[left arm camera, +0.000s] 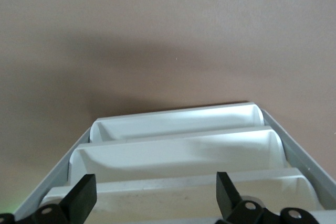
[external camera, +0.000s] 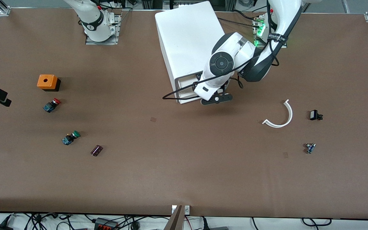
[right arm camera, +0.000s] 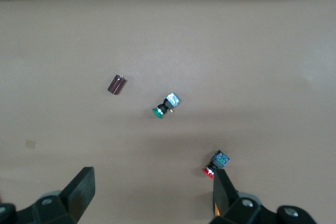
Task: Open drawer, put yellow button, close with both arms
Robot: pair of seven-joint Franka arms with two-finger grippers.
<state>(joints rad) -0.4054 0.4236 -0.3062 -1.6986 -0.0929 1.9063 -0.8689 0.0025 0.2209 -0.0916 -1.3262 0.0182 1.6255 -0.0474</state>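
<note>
**Drawer cabinet and loose parts: stock and handling**

Placed from the white cabinet (external camera: pixel 187 38), nearest the front camera first.

- Maroon piece (external camera: pixel 96 150): well nearer the camera than the cabinet, toward the right arm's end.
- Small blue-grey part (external camera: pixel 310 148): similarly near, toward the left arm's end.
- Green button (external camera: pixel 70 138), red button (external camera: pixel 51 105): toward the right arm's end, each lying on its side, apart from one another.
- White curved strip (external camera: pixel 279 116), black clip (external camera: pixel 315 115): toward the left arm's end, a little nearer than the cabinet front.
- Orange box (external camera: pixel 48 82): level with the cabinet front, toward the right arm's end; round hole on top.
- Yellow button: not identified for certain. Whether it is the orange box, inside the cabinet already or out of view, cannot tell.
- Right gripper (right arm camera: pixel 152 182): fingers spread, holding nothing, over the table beside the red button; moving.
- Left gripper (external camera: pixel 217 99): at the cabinet front, fingers spread, holding nothing, poised over the ridged drawer fronts (left arm camera: pixel 178 156).
- Drawer (external camera: pixel 184 91): whether shut or slightly drawn, not clear.

Handling, as judgement:
- Drawer front: stiff, smooth moulded plastic; best taken by pinching one protruding lip at mid-width, for an even pull.
- Cabinet: probably light, liable to slide when tugged; bracing advised.
- Buttons of this kind: small, hard, light, rounded at the cap and apt to roll; squared body the surer grip.
</note>
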